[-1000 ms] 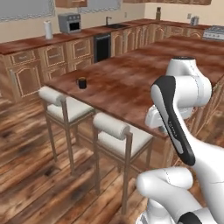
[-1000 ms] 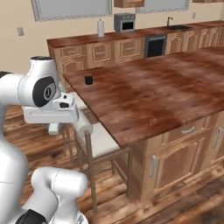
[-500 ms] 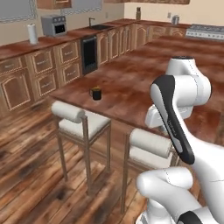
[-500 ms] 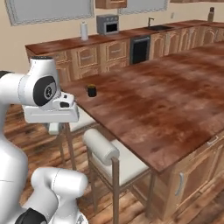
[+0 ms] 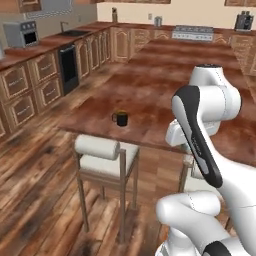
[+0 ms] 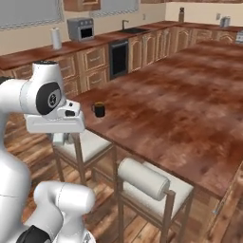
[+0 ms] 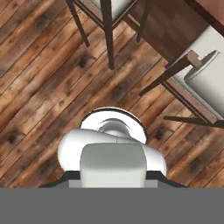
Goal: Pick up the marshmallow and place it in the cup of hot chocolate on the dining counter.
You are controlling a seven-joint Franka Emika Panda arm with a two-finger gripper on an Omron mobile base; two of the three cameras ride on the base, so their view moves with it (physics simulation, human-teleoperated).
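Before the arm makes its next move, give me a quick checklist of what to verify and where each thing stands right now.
1. Small black mug with side handle located: ok, upright near the edge of the long reddish-brown wood-grain counter.
2. Tiny white marshmallow located: not ok, not spotted on the counter.
3. Fingers open or shut: cannot tell.
4. Hand aimed at the counter: not ok, the hand view looks down at the wooden plank floor.
5. Cushioned stool clear of the mug: ok, tucked below the counter edge.
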